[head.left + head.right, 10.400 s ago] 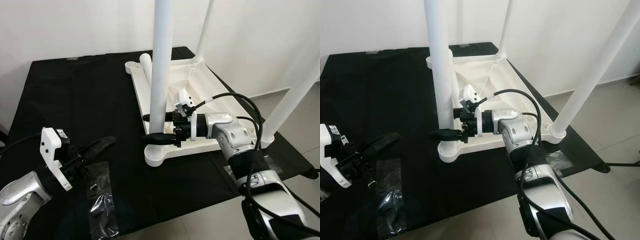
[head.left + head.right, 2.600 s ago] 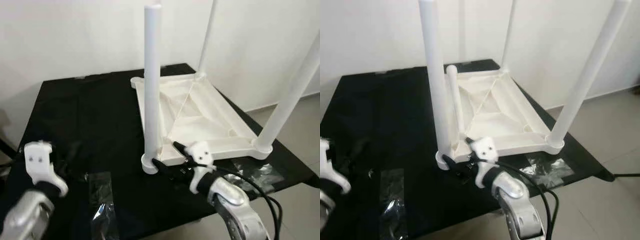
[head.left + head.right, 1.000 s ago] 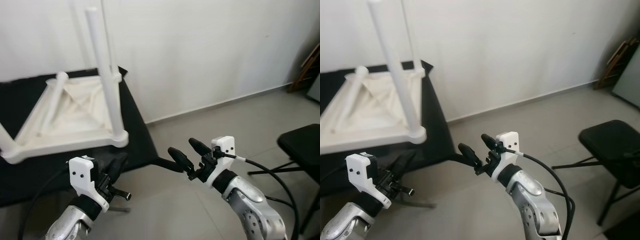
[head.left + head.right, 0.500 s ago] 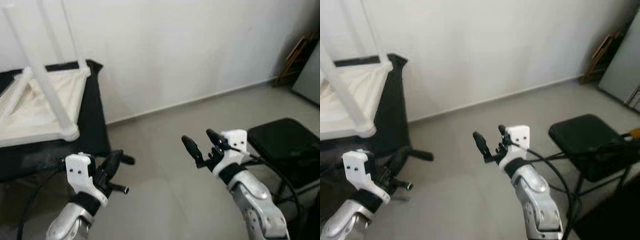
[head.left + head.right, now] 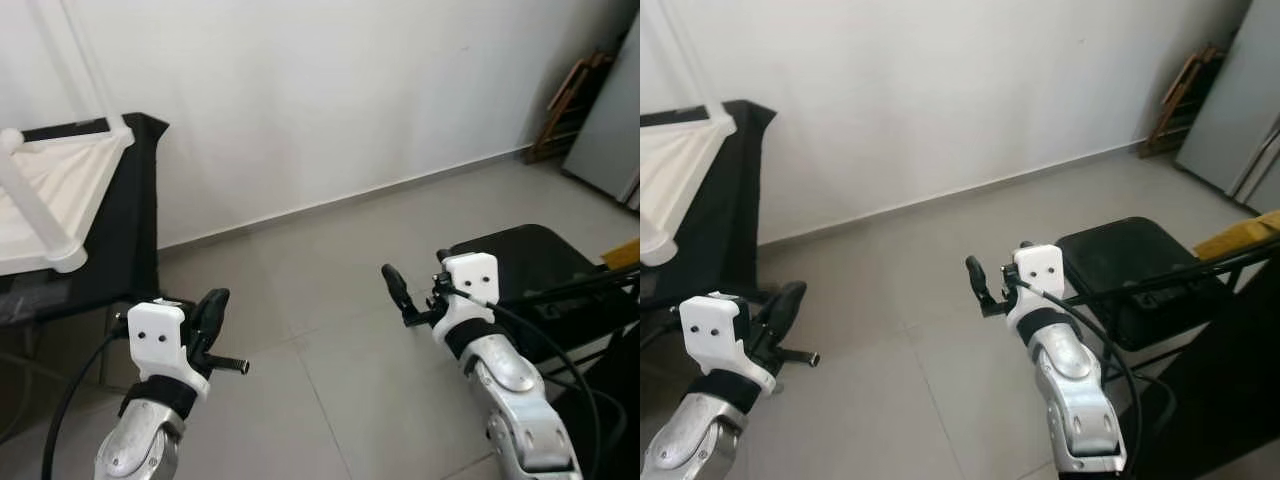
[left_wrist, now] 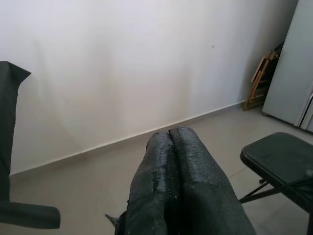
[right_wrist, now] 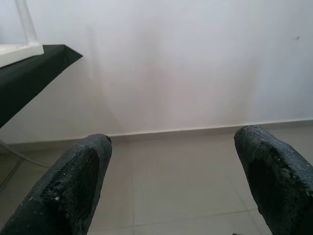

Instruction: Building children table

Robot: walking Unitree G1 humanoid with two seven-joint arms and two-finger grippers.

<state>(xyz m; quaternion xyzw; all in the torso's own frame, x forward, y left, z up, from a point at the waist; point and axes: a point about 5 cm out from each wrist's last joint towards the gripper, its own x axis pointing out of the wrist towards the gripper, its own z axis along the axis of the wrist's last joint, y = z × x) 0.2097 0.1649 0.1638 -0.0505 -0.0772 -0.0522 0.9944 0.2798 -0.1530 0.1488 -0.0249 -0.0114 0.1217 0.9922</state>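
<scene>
Right gripper (image 5: 415, 295) let go of upright white plastic table leg (image 5: 32, 205), pulled off, fingers now spread over grey tile floor (image 5: 320, 300). Left gripper (image 5: 212, 312) lowered, fingers pressed tog. Camera swung right: upturned white children's table (image 5: 40, 190) now at far left.

White wall (image 5: 330, 90) w/ grey tiled floor (image 5: 320, 300); black folding chair (image 5: 540, 265) at right, wooden frame (image 5: 572, 100) leaned in corner.

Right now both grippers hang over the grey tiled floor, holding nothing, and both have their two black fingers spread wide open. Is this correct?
Not quite. Only the right gripper is spread open, as the right wrist view shows. The left gripper has its fingers pressed together, seen in the left wrist view. Both hold nothing, above the grey tiled floor.
</scene>
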